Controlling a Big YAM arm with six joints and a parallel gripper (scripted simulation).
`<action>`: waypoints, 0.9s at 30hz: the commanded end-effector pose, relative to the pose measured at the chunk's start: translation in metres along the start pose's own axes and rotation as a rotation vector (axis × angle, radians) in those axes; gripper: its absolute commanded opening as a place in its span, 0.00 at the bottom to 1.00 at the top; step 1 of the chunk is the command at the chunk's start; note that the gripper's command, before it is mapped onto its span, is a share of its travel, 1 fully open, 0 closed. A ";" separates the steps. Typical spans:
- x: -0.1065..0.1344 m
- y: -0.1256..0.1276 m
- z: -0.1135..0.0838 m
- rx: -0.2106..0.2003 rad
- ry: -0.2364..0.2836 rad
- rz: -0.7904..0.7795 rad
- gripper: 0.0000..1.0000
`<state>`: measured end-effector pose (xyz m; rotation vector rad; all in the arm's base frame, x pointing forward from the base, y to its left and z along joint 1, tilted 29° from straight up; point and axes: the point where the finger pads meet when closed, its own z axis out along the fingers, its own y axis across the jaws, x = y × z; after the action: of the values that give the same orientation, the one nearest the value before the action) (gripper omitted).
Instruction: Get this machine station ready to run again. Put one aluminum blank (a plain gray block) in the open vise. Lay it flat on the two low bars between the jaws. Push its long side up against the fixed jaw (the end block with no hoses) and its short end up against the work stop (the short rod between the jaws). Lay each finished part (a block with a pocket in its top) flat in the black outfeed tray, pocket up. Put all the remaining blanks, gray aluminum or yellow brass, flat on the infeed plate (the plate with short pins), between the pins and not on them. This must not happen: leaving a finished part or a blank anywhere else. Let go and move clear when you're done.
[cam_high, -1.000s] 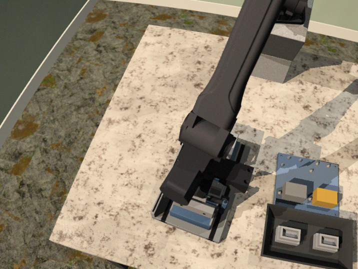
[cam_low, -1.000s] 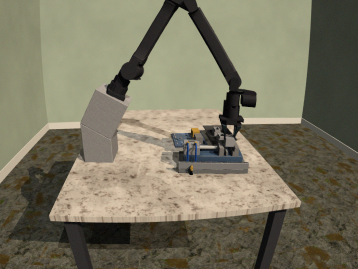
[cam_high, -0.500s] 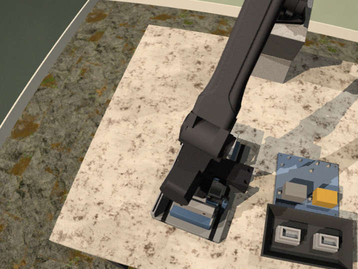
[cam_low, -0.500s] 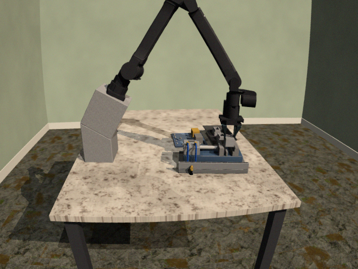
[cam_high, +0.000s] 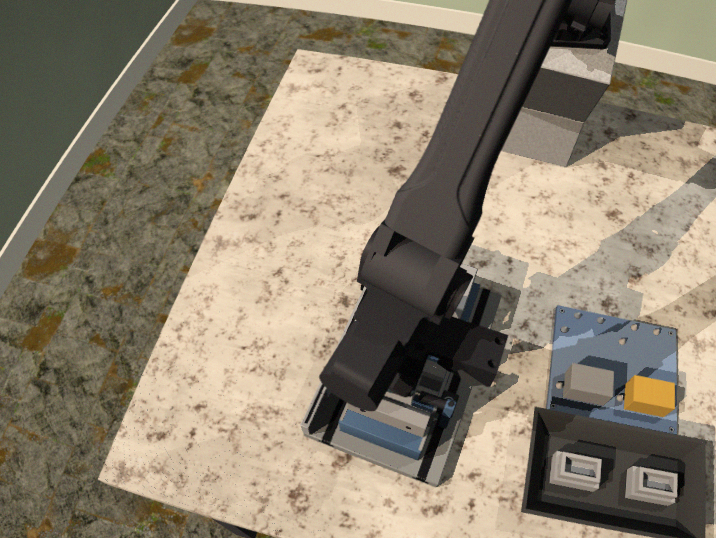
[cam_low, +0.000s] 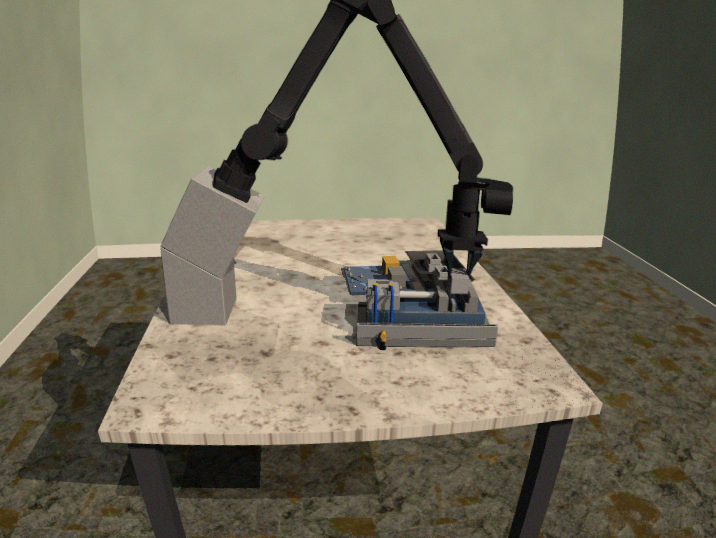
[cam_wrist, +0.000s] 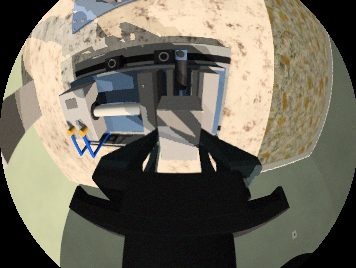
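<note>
My gripper (cam_low: 461, 275) (cam_wrist: 179, 133) is shut on a plain gray blank (cam_low: 459, 284) (cam_wrist: 179, 125). The blank is over the vise, at the gap between the moving jaw (cam_wrist: 148, 90) and the fixed jaw (cam_high: 393, 416) (cam_wrist: 210, 95), and stands up above the jaw tops. The work stop (cam_wrist: 181, 75) is beside it. Whether it touches the bars is hidden. Another gray blank (cam_high: 589, 384) and a yellow brass blank (cam_high: 649, 399) (cam_low: 390, 263) lie on the infeed plate (cam_high: 654, 355) (cam_wrist: 95, 15). Two finished parts (cam_high: 578, 480) (cam_high: 651, 494) lie pocket up in the black outfeed tray (cam_high: 613, 507).
The hose-fitted end block (cam_low: 379, 293) (cam_wrist: 80, 105) and its white rod (cam_low: 416, 294) (cam_wrist: 120, 109) are on the arm-base side of the vise. The tray adjoins the infeed plate's near edge in the top view. Short pins stand on the plate around the blanks.
</note>
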<state>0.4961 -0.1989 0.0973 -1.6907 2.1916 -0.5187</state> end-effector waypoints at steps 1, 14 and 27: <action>-0.001 -0.030 -0.022 0.075 0.009 0.001 0.00; -0.001 -0.031 -0.021 0.077 0.009 0.001 0.00; -0.002 -0.026 -0.008 0.054 0.006 0.002 0.00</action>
<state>0.4974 -0.1994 0.0980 -1.6878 2.1880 -0.5260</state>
